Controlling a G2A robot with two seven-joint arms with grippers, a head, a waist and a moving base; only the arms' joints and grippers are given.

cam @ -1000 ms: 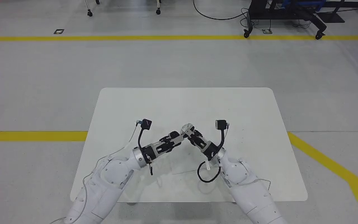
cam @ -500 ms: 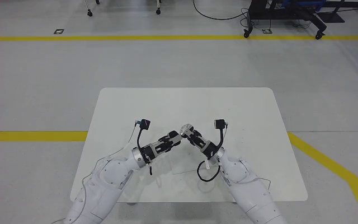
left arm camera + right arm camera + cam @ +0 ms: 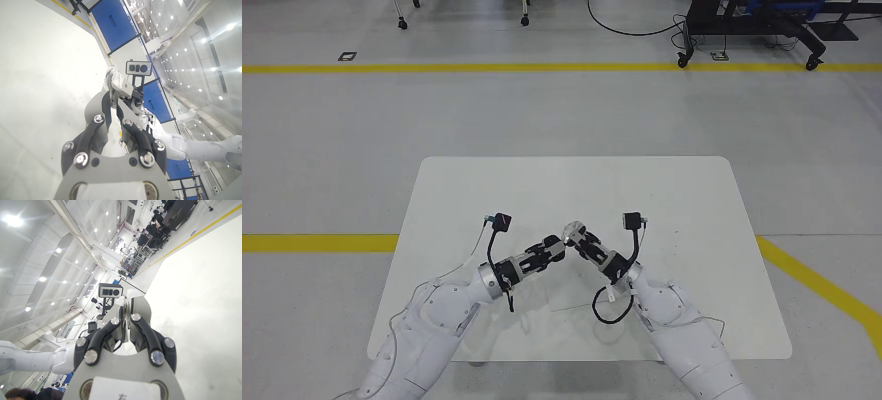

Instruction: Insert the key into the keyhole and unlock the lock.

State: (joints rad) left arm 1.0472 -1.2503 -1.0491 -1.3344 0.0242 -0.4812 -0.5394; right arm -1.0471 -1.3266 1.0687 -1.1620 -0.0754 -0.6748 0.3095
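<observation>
Silver key [image 3: 110, 96] between tight left fingers [image 3: 93, 109], taped lock [image 3: 114, 80] between tight right fingers [image 3: 140, 308].

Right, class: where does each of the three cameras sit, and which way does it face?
Top view: above the arms, looking down at the white rounded table; both arms show.
Left wrist view: behind the left gripper, facing the right gripper.
Right wrist view: behind the right gripper, facing the left.
Shared by all: both grippers.
</observation>
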